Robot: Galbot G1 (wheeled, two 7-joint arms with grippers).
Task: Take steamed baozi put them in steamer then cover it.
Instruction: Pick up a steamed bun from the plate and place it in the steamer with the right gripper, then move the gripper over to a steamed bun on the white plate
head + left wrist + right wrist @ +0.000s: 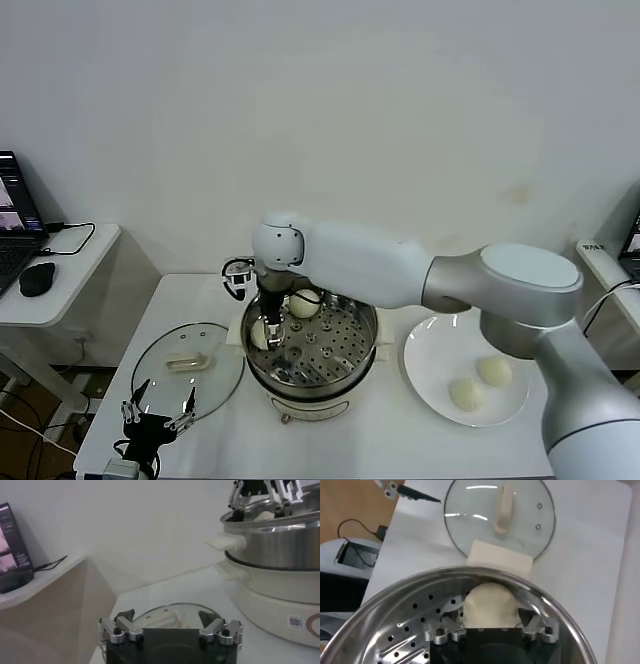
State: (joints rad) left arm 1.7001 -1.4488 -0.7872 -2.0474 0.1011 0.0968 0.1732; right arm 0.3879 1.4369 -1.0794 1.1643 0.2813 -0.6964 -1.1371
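We see the white desk (400, 440) carrying everything, and our right arm reaches across it from the right, over the steamer (312, 352). The steamer sits mid-desk, a shiny steel pot with a perforated tray and a cream-white base. Our right claw (270, 333) is down inside it, at the pot's left wall, its fingers (444, 634) spread to either side of a steamed baozi (490, 605) and lying against the bun's flanks; we take the claw as letting go of that bun, which rests on the tray just below the rim. A second bun (304, 303) lies on the tray just beside the claw, toward the back wall of the pot.

Well to the right of the right claw, beyond the steamer, stands a flat white plate (425, 375) with two more buns (480, 382) side by side, touching or nearly so.

To the left of the right claw, outside the pot, a clear glass lid (190, 365) with a cream handle lies flat on the desk, close beside the steamer's side handle (500, 560).

Our left claw (157, 412) hovers at the near edge of that lid, just over its rim, with its fingers (120, 629) wide apart and nothing between them
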